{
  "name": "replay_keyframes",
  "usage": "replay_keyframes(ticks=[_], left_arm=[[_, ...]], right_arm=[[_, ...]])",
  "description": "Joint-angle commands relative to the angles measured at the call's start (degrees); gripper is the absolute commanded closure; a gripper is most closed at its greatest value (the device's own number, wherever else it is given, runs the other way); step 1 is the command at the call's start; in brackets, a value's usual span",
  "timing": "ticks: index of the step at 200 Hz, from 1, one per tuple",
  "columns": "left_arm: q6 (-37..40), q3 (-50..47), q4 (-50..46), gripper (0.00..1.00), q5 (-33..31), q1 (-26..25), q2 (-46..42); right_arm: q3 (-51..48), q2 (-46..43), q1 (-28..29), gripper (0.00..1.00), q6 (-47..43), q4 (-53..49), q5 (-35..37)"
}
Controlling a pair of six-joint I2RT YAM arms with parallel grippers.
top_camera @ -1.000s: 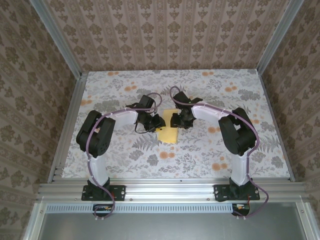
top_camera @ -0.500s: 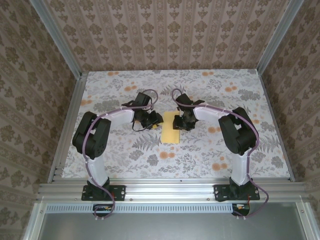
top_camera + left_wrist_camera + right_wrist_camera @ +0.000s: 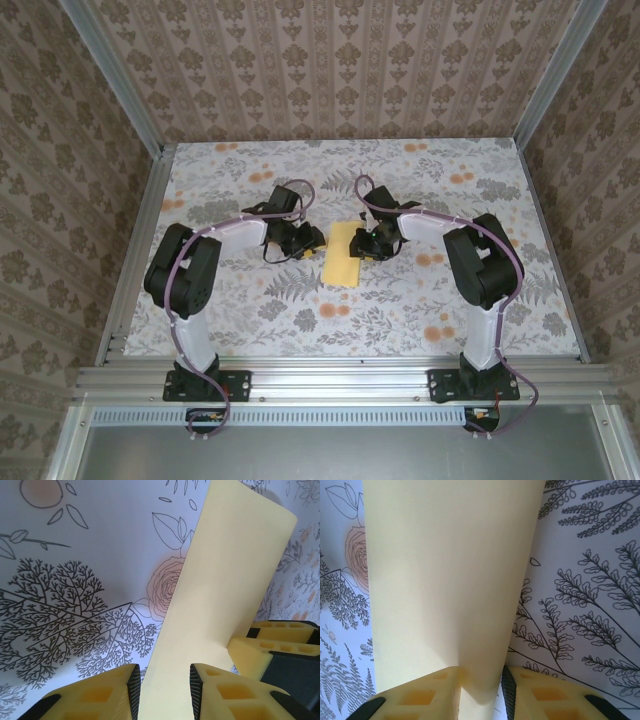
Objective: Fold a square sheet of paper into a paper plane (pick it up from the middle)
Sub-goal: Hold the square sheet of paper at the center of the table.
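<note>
And here is the sheet of paper (image 3: 343, 255), dead centre on the flower-print tabletop (image 3: 240, 310), showing from above as a narrow yellow strip rather than a square, so by the look of it one fold is already in. Its long axis runs from the near edge toward the far wall, barely slanted. The left gripper (image 3: 310, 241) sits at its left long edge and the right gripper (image 3: 366, 243) at its right long edge, both up by the far half, facing each other across the strip. Neither arm is the nearer one, both are right on it. Whatever comes next turns on that crosswise placing: each gripper reaches the paper by pushing inward, across the short width. Now the wrist cameras tell what the overhead cannot. From the left wrist the paper (image 3: 225, 580) is not flat at all. It runs out from beneath the left gripper (image 3: 162, 672) and leans away with a rounded top, and the right gripper's fingers (image 3: 255, 647) meet its far side. From the right wrist the sheet (image 3: 450, 580) dips into the right gripper (image 3: 479, 672). Both sets of jaws stand narrowly apart with paper in the gap of the right one only, and whether that one is truly biting cannot be told.
</note>
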Motion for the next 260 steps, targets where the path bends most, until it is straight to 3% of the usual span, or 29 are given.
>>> replay_keyframes(ticks=[1, 260], left_arm=[[1.6, 0.6, 0.1, 0.65, 1.2, 0.2, -0.2], [2.5, 3.9, -1.4, 0.69, 1.5, -1.4, 2.2]], right_arm=[[-0.7, 0.3, -0.2, 0.7, -2.5, 2.0, -0.1], [-0.4, 3.3, -2.8, 0.76, -13.1, 0.4, -3.6]])
